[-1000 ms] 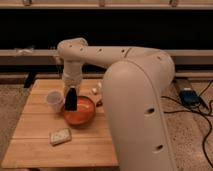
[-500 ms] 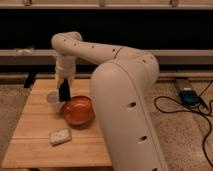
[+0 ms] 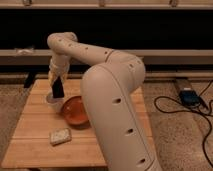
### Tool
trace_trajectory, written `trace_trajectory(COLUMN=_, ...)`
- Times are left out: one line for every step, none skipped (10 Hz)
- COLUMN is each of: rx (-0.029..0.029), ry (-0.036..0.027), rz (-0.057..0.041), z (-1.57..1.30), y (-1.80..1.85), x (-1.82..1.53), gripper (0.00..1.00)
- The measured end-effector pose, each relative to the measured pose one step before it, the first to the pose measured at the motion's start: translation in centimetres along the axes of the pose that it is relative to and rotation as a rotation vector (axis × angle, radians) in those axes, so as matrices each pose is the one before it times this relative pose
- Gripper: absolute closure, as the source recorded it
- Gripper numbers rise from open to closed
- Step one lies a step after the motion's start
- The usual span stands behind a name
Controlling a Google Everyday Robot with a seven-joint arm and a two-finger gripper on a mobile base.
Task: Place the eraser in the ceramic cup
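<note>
One wide white arm link point(image 3: 112, 115) fills the foreground, leaning over the right part of one wooden table point(image 3: 30, 147). Nearest on the boards lies one pale speckled block point(image 3: 60, 136), flat and apart from the rest. Behind it sits one orange bowl point(image 3: 75, 111), and just to its left stands one ceramic cup point(image 3: 50, 102). One eraser point(image 3: 58, 90) hangs upright over the cup, its lower end at the cup's mouth. The gripper point(image 3: 57, 81) is directly above, pinching the eraser's top end. Farther right, cables point(image 3: 172, 106) trail across the floor.
</note>
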Motion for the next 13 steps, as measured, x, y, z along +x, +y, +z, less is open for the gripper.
trace_trajectory(rx=-0.00942, ry=-0.01004, rz=-0.01729, z=0.248, y=0.444, x=-0.831, gripper=1.00)
trace_trajectory(rx=-0.00872, ry=-0.00839, rz=-0.01578, z=0.124, y=0.407, x=-0.629, gripper=1.00)
trace_trajectory(rx=-0.00933, ry=-0.01092, rz=-0.01316, z=0.062, y=0.195, x=-0.571, gripper=1.00)
trace_trajectory(rx=-0.00836, ry=-0.01089, rz=-0.00864, z=0.090, y=0.079, x=-0.325, gripper=0.99)
trace_trajectory(rx=-0.00530, ry=-0.01116, rz=-0.00981, z=0.440, y=0.348, x=-0.049, gripper=0.92)
trace_trajectory(rx=-0.00211, ry=-0.01100, rz=-0.01232, z=0.420, y=0.497, x=0.050, gripper=0.82)
trace_trajectory(rx=0.00190, ry=-0.00792, rz=-0.01187, z=0.444, y=0.346, x=0.114, gripper=0.72)
trace_trajectory(rx=0.00211, ry=-0.00620, rz=-0.00764, z=0.248, y=0.167, x=0.089, gripper=0.62)
trace_trajectory(rx=0.00769, ry=-0.00902, rz=-0.00578, z=0.247, y=-0.053, x=0.120, gripper=0.52)
trace_trajectory(rx=0.00703, ry=-0.00710, rz=-0.00318, z=0.173, y=0.074, x=0.049, gripper=0.42)
trace_trajectory(rx=0.00871, ry=-0.00627, rz=-0.00253, z=0.185, y=0.034, x=0.024, gripper=0.32)
trace_trajectory(rx=0.00765, ry=-0.00644, rz=-0.00304, z=0.114, y=0.059, x=-0.034, gripper=0.24)
trace_trajectory(rx=0.00815, ry=-0.00732, rz=-0.00213, z=0.123, y=-0.033, x=-0.009, gripper=0.20)
